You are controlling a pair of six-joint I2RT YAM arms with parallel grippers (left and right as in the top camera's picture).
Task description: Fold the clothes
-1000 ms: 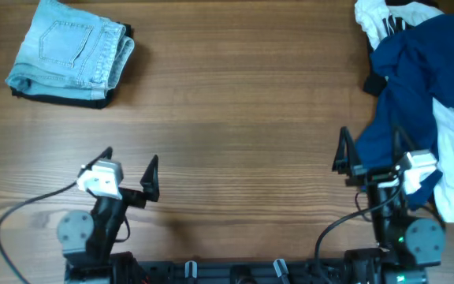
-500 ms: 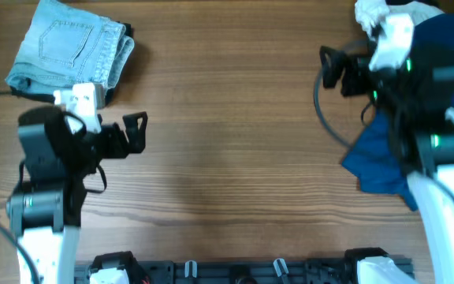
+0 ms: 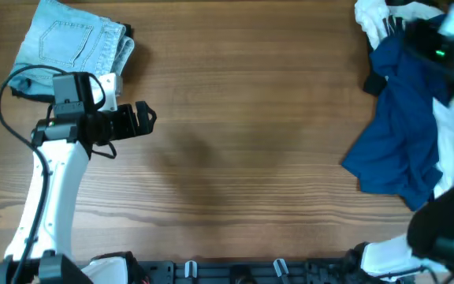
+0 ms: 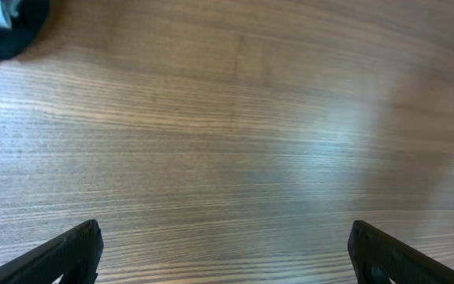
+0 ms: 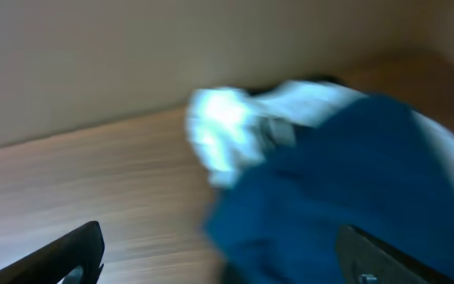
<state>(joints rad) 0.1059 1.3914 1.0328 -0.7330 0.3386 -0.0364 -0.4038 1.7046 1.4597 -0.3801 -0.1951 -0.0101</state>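
**Right arm reaches the pile**

My right gripper (image 5: 219, 237) has swung to the far corner, spread wide over the dark-blue shirt (image 3: 400, 134) heaped by a white shirt (image 3: 373, 16). Left gripper (image 3: 146, 118), spread too, hovers over the wooden table (image 3: 243, 95) near folded jeans (image 3: 73, 51).

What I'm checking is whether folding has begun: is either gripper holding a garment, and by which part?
Nothing is held. The left gripper is open over the table; the right gripper is open facing the dark-blue shirt, gripping no cloth.
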